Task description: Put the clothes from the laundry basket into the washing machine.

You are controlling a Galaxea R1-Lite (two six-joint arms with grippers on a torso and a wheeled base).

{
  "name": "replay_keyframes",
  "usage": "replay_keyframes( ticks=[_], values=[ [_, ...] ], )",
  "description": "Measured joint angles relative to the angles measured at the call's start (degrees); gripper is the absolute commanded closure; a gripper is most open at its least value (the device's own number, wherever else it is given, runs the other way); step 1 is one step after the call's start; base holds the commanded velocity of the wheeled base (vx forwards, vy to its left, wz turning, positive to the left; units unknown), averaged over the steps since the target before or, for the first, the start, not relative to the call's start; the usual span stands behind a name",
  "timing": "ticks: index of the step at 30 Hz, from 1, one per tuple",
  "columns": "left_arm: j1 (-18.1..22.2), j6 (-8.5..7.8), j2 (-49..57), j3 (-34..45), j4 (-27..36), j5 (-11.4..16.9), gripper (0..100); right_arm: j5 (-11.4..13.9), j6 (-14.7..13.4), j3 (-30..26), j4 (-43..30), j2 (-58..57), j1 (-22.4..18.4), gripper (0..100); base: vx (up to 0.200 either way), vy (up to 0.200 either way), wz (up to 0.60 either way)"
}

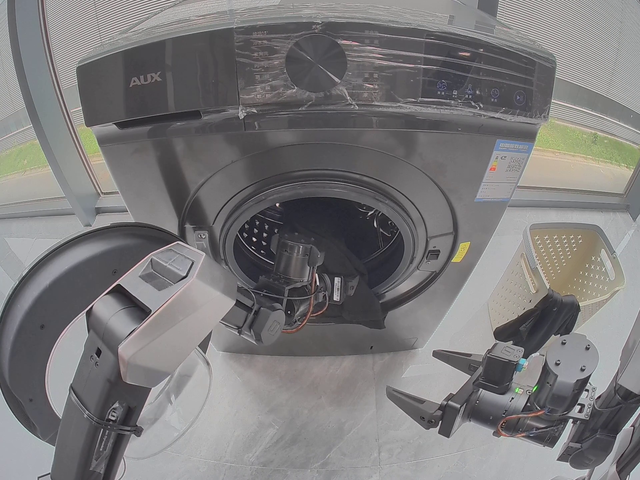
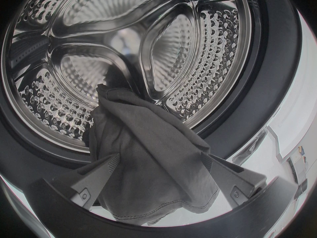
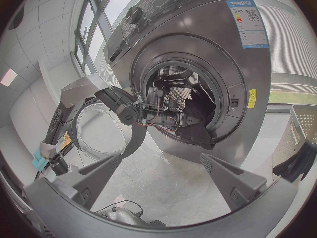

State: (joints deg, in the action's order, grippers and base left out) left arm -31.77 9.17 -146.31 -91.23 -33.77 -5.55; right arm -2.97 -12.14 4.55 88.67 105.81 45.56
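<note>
The grey washing machine (image 1: 167, 161) stands with its round door (image 1: 40, 315) swung open to the left. A dark garment (image 1: 360, 305) hangs over the lower lip of the drum opening, partly inside the steel drum (image 2: 99, 20). My left gripper (image 2: 160, 159) is at that lip, open, with the dark garment (image 2: 148, 139) lying between its spread fingers. My right gripper (image 1: 413, 375) hovers open above the floor, in front of the machine's right side. The cream laundry basket (image 1: 603, 261) leans at the right with another dark garment (image 1: 540, 321) hanging over its rim.
Bare grey floor tiles (image 1: 320, 408) stretch in front of the machine. The open door (image 3: 99, 133) takes up the space left of the opening, with my left arm crossing in front of it. Glass walls stand behind the machine.
</note>
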Motion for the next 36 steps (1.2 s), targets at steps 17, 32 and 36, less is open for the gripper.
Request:
replay_keyframes(
  ticks=[17,32,36],
  values=[
    [0.3,-0.06,-5.1,-6.7,-1.2,-1.9,100,0.0,0.2,0.2,0.0,-0.1,1.5,0,0.000,0.000,0.00],
    [2.8,0.07,-10.1,-23.1,-4.4,-8.9,0,0.1,0.2,0.1,0.0,0.0,2.0,0,0.000,0.000,0.00],
    [2.5,0.71,-10.2,-23.1,-3.8,-9.0,0,0.1,0.2,0.1,0.0,0.0,1.9,0,0.000,0.000,0.00]
  ],
)
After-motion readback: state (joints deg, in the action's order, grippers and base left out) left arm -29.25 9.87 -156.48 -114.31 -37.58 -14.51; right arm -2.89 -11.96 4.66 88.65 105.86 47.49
